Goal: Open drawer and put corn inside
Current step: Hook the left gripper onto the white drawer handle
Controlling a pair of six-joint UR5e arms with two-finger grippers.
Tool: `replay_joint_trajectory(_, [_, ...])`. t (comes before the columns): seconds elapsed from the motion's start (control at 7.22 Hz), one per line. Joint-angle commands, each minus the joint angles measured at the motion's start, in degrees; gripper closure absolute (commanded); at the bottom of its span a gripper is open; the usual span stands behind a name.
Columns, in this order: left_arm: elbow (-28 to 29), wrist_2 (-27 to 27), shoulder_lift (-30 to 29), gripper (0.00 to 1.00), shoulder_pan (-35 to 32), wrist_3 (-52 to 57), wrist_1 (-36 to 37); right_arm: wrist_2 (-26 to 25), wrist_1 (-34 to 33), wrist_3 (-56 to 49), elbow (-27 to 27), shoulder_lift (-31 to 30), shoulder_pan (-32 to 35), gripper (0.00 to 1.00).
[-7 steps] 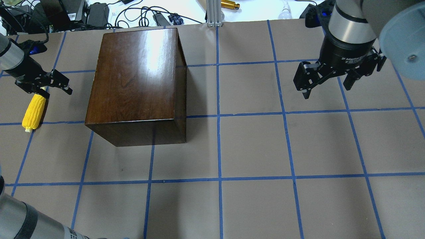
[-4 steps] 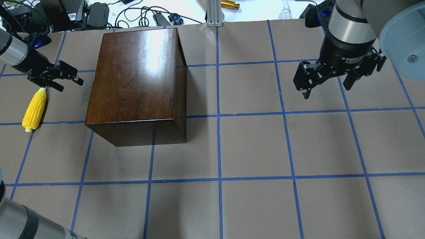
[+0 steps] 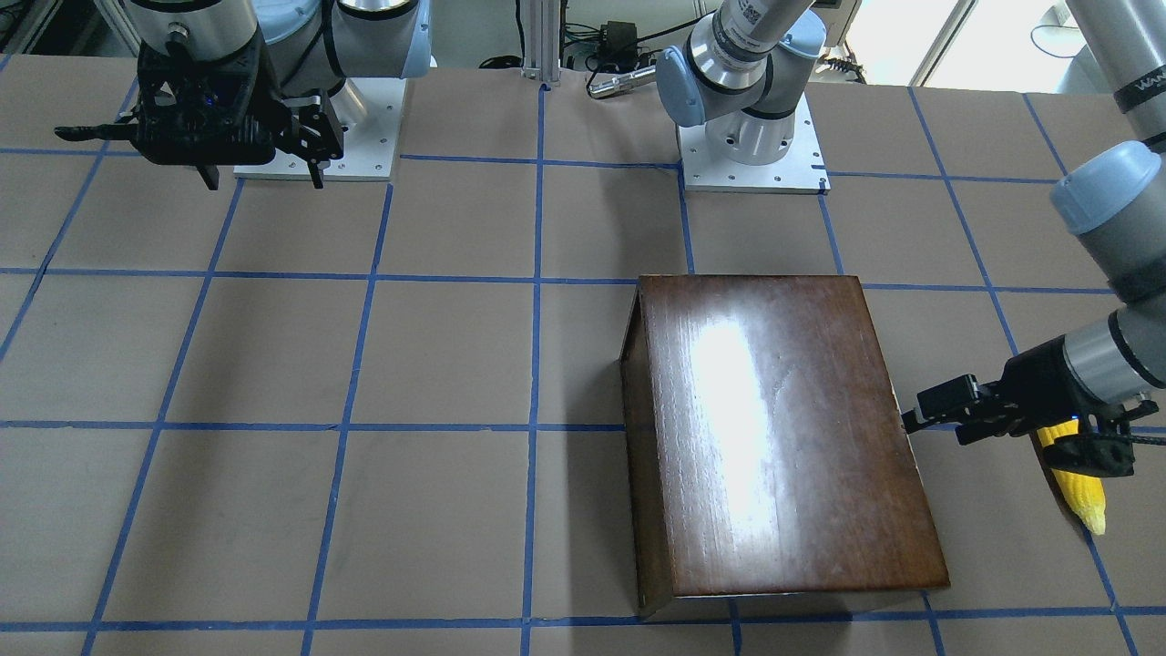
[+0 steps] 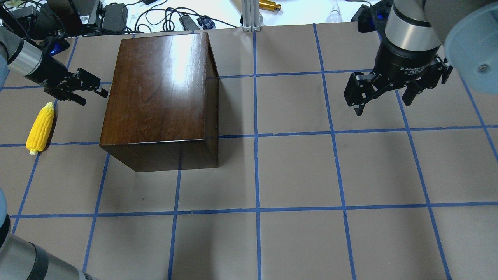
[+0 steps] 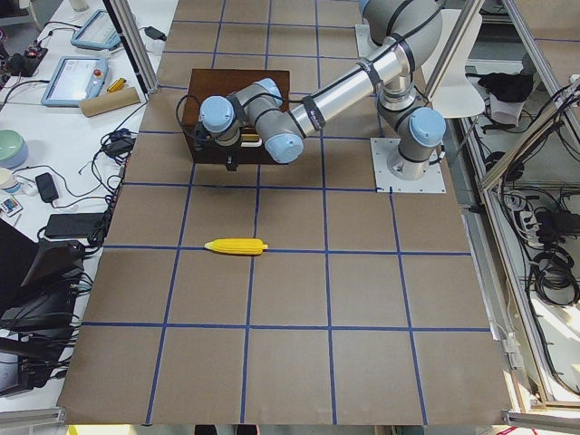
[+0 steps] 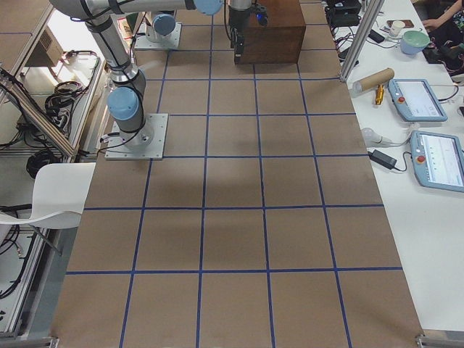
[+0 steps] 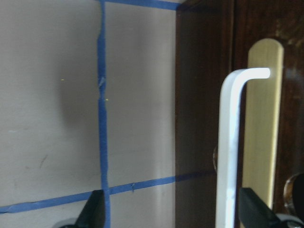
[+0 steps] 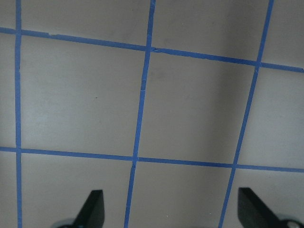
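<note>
The left arm [image 3: 1102, 357] and right arm [image 4: 408, 27] are silver tubes with pale blue joint caps [image 4: 472, 42], each on a square white base plate [image 3: 802, 173] dotted with screws. The left pincer [image 4: 93, 98] and right pincer [image 4: 382, 107] are matt black. White lettering [image 4: 412, 70] rings the right collar, and a blue light [image 4: 58, 44] glows at ten o'clock overhead.

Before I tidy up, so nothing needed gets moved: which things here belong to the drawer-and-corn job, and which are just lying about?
Job in hand:
wooden box
drawer handle
corn
left gripper

Lying about:
power adapters
brass cylinder
cardboard tube
tablets
</note>
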Motion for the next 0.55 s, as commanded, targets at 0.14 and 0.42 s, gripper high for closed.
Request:
replay_joint_trajectory(0.14, [-0.01,0.27,-1.46,0.00,-0.39,0.18,-0.10,0.07,0.00,-0.03,0.00,-0.04,0.00,0.00])
replay_joint_trajectory(0.42, [-0.09,0.19,-2.77,0.00,-0.39,-0.08,-0.10,-0.02,0.00,-0.03,0.00,0.05,0.00,0.00])
